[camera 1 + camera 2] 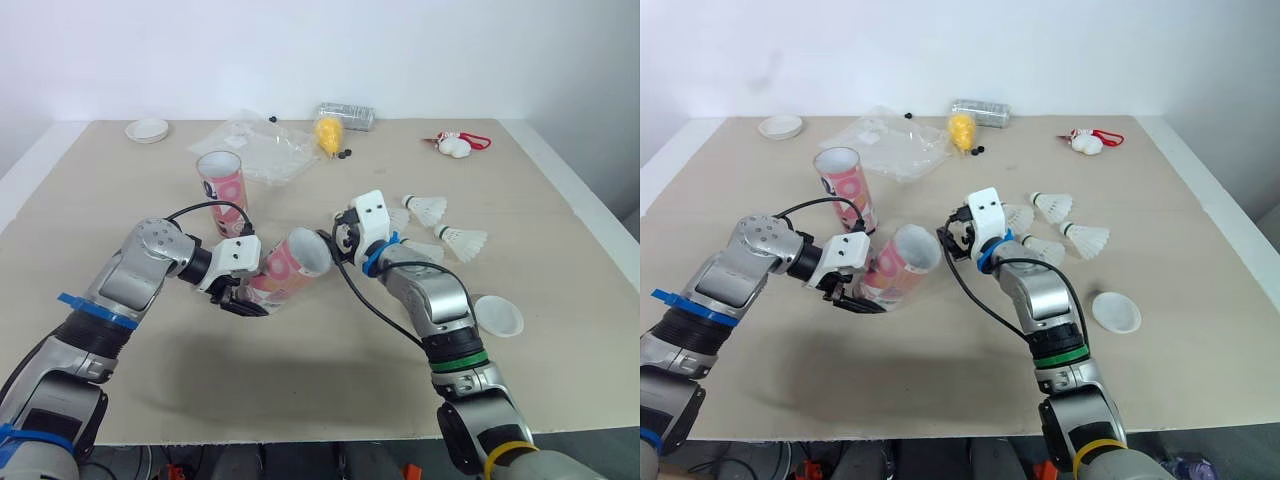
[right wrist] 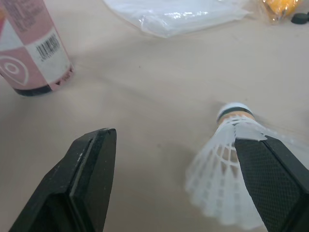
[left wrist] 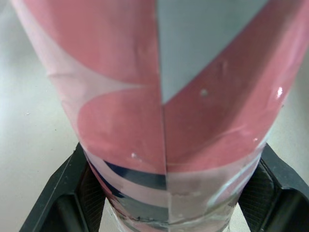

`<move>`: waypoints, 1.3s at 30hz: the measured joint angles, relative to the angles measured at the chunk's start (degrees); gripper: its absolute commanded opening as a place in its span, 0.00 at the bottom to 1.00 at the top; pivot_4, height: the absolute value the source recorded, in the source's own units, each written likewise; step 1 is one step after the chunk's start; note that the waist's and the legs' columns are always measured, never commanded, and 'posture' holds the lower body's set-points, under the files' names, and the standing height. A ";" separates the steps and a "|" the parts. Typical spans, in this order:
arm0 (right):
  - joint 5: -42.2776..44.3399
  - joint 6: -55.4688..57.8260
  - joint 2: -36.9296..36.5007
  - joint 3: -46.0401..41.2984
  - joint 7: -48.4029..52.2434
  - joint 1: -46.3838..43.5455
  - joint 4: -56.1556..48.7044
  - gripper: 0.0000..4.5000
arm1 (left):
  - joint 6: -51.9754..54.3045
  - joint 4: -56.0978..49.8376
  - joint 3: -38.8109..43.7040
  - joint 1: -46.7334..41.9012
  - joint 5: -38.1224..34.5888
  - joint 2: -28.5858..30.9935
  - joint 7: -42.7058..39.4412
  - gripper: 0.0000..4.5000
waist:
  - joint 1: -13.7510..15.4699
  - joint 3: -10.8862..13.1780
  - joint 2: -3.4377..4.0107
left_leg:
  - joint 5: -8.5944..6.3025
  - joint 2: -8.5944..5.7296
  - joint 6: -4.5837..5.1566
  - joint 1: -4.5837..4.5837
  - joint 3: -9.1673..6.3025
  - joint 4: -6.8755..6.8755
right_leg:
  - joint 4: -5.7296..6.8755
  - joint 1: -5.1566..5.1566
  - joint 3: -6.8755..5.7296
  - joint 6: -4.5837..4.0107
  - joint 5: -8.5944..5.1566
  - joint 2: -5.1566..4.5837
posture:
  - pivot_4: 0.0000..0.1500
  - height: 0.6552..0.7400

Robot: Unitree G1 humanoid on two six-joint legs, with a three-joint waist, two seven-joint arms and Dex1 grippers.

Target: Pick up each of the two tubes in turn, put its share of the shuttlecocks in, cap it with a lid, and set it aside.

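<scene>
My left gripper [image 1: 240,298] is shut on a pink tube [image 1: 290,265], held tilted just above the table with its open mouth facing right. The left wrist view shows both black fingers [image 3: 72,188] pressed on the tube's [image 3: 159,87] lower end. My right gripper [image 1: 341,240] hovers open right at that mouth, nothing between its fingers [image 2: 91,164]. A white shuttlecock [image 2: 227,164] lies on the table beside one of them. More shuttlecocks [image 1: 428,208] [image 1: 462,240] lie to the right. A second pink tube [image 1: 221,180] stands upright behind.
A white lid [image 1: 498,315] lies at the right front, another lid [image 1: 147,129] at the far left. A clear plastic bag [image 1: 255,145], a yellow object [image 1: 327,133], a silvery packet [image 1: 346,115] and a red-and-white item [image 1: 455,144] sit along the back.
</scene>
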 measured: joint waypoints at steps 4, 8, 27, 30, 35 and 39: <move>-0.37 -0.69 0.18 -0.84 -0.11 -0.52 1.90 0.85 | -0.01 0.00 0.07 0.07 -0.01 0.00 0.02 0.69 | -0.06 0.00 0.00 | 0.00 -0.01 0.00 0.00 0.00 0.00 | 0.00 0.00 0.00 0.01 0.01 0.00 | 1.00 1.00; -0.65 -1.85 0.50 -1.60 -0.46 -1.33 4.12 0.53 | 0.00 -0.02 0.18 0.17 -0.02 0.00 0.02 0.69 | -0.13 0.00 0.00 | 0.00 -0.01 0.00 0.00 0.00 0.00 | 0.00 0.00 0.00 0.01 0.01 0.00 | 1.00 1.00; -2.51 -4.77 -3.87 -1.01 4.46 -1.93 0.43 0.01 | -0.12 -0.38 0.42 0.53 -0.03 -0.46 0.43 0.69 | -0.05 0.05 0.08 | 0.00 -0.11 0.00 -0.04 0.00 0.01 | -0.02 0.01 0.01 0.09 -0.01 -0.11 | 1.00 1.00; -2.49 -8.13 -10.96 -2.00 9.67 -2.45 -6.66 0.01 | -0.17 -0.15 0.51 0.52 -0.02 -0.61 0.34 0.69 | -0.04 0.05 0.08 | 0.00 -0.15 -0.01 -0.04 0.01 0.01 | -0.10 0.05 0.01 0.14 -0.03 -0.17 | 1.00 1.00; -0.60 -20.46 -24.12 -5.03 24.78 -4.29 -12.81 0.01 | 0.08 1.60 0.54 -0.35 -0.14 -1.47 -0.08 0.69 | 0.21 0.10 0.15 | 0.00 -0.15 -0.01 0.01 0.01 0.02 | -0.10 0.09 0.00 0.15 -0.03 -0.17 | 1.00 1.00; 1.83 -29.85 -31.39 -5.74 36.29 -6.15 -15.50 0.01 | 0.09 2.66 0.37 -0.92 -0.42 -1.96 -0.42 0.69 | 0.39 0.16 0.24 | -0.01 -0.15 -0.01 -0.01 0.02 0.04 | -0.12 0.10 0.00 0.16 -0.03 -0.18 | 1.00 1.00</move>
